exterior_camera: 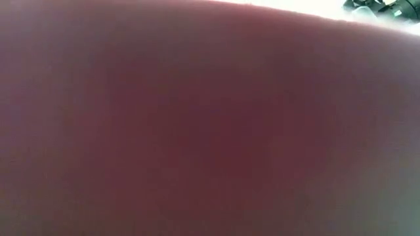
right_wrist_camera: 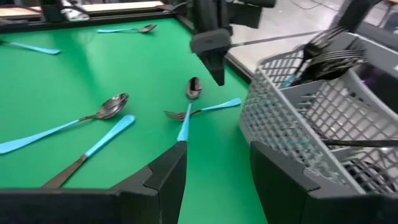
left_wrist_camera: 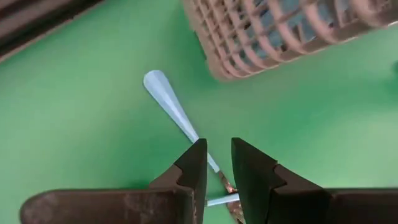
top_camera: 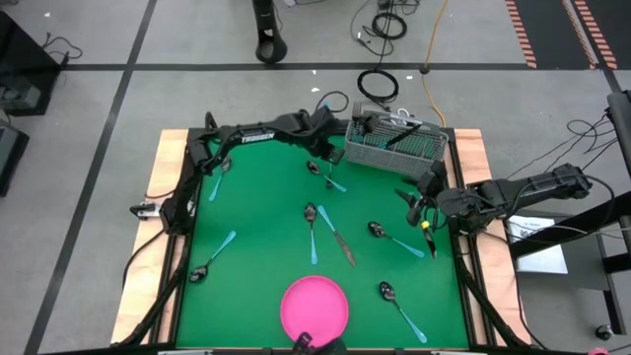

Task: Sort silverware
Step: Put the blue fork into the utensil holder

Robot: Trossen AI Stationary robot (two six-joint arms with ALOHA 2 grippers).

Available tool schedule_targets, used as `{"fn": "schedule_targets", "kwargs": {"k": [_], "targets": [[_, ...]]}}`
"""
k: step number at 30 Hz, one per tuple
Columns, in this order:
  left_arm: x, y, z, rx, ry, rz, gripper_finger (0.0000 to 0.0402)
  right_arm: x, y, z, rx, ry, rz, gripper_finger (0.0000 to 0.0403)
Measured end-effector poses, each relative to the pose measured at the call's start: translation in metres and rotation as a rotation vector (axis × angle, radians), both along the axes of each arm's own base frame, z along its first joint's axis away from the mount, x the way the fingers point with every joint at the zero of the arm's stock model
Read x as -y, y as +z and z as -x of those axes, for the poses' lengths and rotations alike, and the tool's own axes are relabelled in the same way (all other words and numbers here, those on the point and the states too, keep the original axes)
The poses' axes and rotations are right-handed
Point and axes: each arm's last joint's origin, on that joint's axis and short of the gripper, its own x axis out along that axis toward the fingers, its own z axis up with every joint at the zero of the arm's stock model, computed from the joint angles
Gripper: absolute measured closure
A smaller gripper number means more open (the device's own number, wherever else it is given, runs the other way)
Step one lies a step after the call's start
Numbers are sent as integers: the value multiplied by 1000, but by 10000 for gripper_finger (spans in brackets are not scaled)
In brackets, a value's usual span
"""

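Left gripper (top_camera: 325, 148) hangs over the far part of the green table (top_camera: 256, 227), just beside the grey wire-mesh basket (top_camera: 394, 146), its fingers (left_wrist_camera: 194, 167) narrowly parted above a crossed spoon (right_wrist_camera: 193, 88) and fork (right_wrist_camera: 186, 114) without gripping either. Right gripper (top_camera: 419, 205) waits at the table's right edge near the basket with its fingers spread and nothing between them. Blue-handled silverware lies scattered over the mat, a few pieces stand in the basket, and a pink plate (top_camera: 315, 308) sits at the near edge.
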Motion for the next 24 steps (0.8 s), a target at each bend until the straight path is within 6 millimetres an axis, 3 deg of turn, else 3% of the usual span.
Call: {"fn": "schedule_targets", "kwargs": {"k": [9, 13, 24], "targets": [[-7, -3, -19, -180, -26, 22, 327, 0, 0, 0, -7, 20, -2, 238], [0, -10, -33, -227, -80, 35, 327, 0, 0, 0, -7, 20, -4, 238], [23, -17, -43, -295, -140, -36, 326, -2, -2, 0, -36, 70, -16, 238]]}}
